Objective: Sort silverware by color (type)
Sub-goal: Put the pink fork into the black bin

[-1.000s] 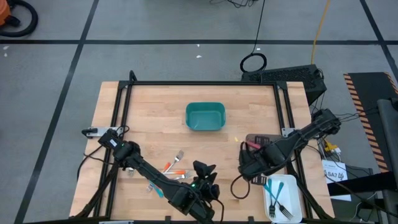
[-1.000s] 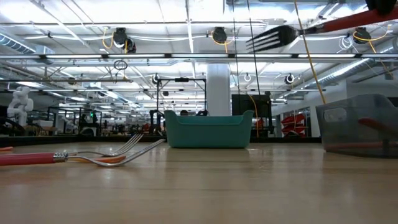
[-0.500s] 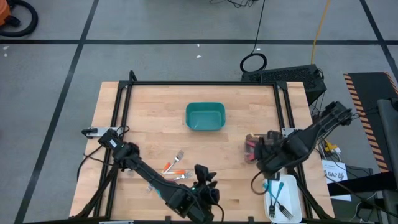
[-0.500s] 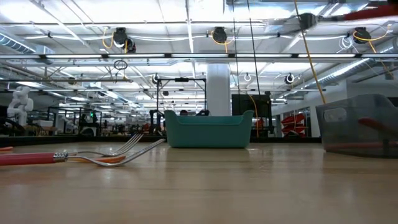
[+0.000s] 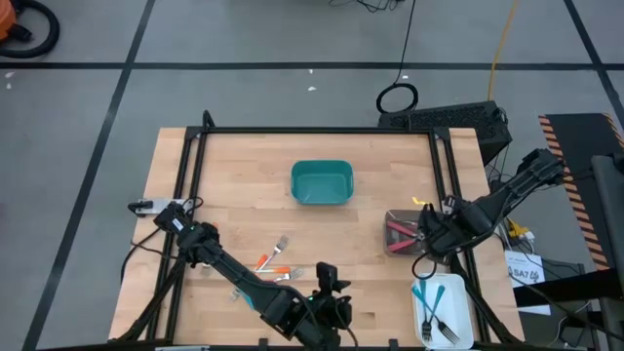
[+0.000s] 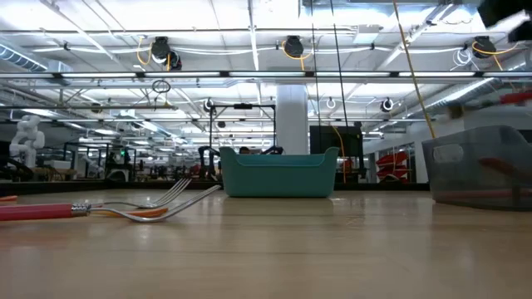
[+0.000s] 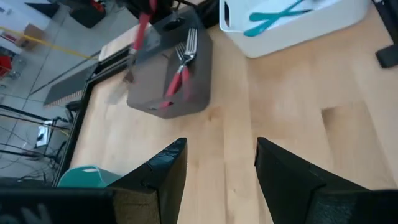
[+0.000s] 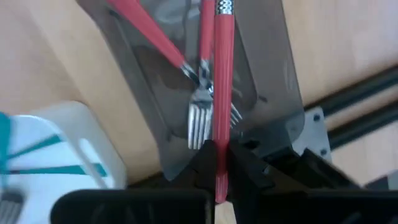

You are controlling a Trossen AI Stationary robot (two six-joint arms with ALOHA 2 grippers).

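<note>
We see writing on a label at the right. Right gripper clamps a red fork by its handle over the grey bin, long axis running straight out from the fingers. Left gripper fingers apart, empty, at the near edge.

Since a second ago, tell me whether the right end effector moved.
Yes. The right end effector swung from over the left part of the grey bin to over its right edge, holding a red fork.

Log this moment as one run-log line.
right gripper: shut on red fork, over grey bin | left gripper: open, waiting at front edge | forks on table: unsorted
</note>
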